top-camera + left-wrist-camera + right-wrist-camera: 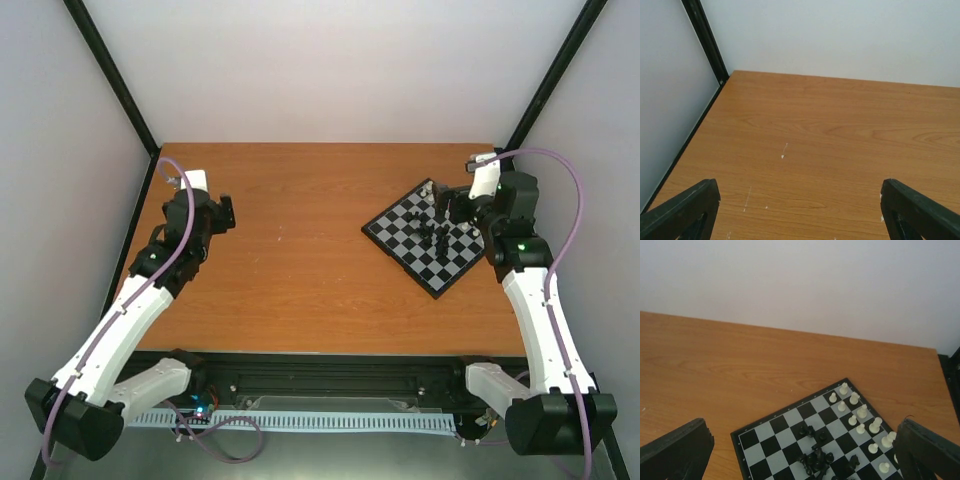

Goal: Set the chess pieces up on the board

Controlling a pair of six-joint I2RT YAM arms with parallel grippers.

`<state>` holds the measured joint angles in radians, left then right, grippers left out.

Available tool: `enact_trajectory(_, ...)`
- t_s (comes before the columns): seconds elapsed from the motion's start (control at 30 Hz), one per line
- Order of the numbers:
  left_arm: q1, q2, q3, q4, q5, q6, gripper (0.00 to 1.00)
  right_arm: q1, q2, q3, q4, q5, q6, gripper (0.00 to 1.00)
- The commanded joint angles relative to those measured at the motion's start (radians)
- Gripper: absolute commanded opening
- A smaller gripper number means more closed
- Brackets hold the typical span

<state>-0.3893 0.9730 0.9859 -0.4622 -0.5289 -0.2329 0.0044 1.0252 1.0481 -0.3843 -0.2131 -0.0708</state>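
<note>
The board (398, 236) is our concern, but we start with what carries it: the wooden table (290, 270), boxed in by white walls (330, 70) on three sides. The board lies flat on the table's right half, turned cornerwise. In our judgement that puts it within easy reach of the right arm (535, 300) and leaves it a long stretch for the left arm (130, 310).

The left half of the tabletop is bare wood, so there is room for wide sweeps there. On the right the board's near corner sits close to the arm and the side wall, so that side is tighter.

The right gripper (802, 422) hovers above the board, spread wide and grasping nothing. We judge it is lining up a pick. The left gripper (799, 182) hangs over bare wood near the left wall, also released and empty, well apart from the work.

The white chess pieces (860, 420) stand upright in two rows along one edge of the board, apparently in place. The black chess pieces (815, 459) sit bunched on the middle squares, and some look tipped over. They are packed so closely that picking out one will leave the fingers little clearance.
</note>
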Motion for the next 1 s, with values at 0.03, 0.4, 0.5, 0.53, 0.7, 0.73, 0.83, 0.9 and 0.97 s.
enact_trajectory(0.03,0.088,0.065,0.005,0.032,0.176,-0.067,0.86,-0.012,0.055,-0.012,0.000,-0.052,-0.035,1.00)
enact_trajectory(0.4,0.151,0.184,0.025,0.055,0.484,-0.141,0.60,-0.095,0.304,0.115,-0.009,-0.084,-0.115,0.86)
enact_trajectory(0.5,0.104,0.208,0.038,0.045,0.525,-0.150,0.58,-0.151,0.422,0.219,-0.061,-0.117,-0.151,0.68)
enact_trajectory(0.53,0.083,0.217,0.043,0.043,0.536,-0.154,0.58,-0.173,0.469,0.261,-0.079,-0.128,-0.156,0.62)
enact_trajectory(0.7,-0.026,0.278,0.088,0.017,0.580,-0.167,0.54,-0.293,0.718,0.490,-0.168,-0.181,-0.192,0.33)
enact_trajectory(0.73,-0.051,0.291,0.099,0.009,0.588,-0.168,0.52,-0.313,0.771,0.539,-0.189,-0.183,-0.202,0.27)
enact_trajectory(0.83,-0.116,0.330,0.125,0.001,0.599,-0.183,0.45,-0.366,0.920,0.672,-0.245,-0.171,-0.231,0.10)
enact_trajectory(0.9,-0.156,0.360,0.136,0.006,0.605,-0.198,0.36,-0.394,1.011,0.756,-0.287,-0.156,-0.242,0.06)
enact_trajectory(0.97,-0.197,0.401,0.150,0.009,0.611,-0.207,0.24,-0.412,1.100,0.837,-0.329,-0.128,-0.258,0.04)
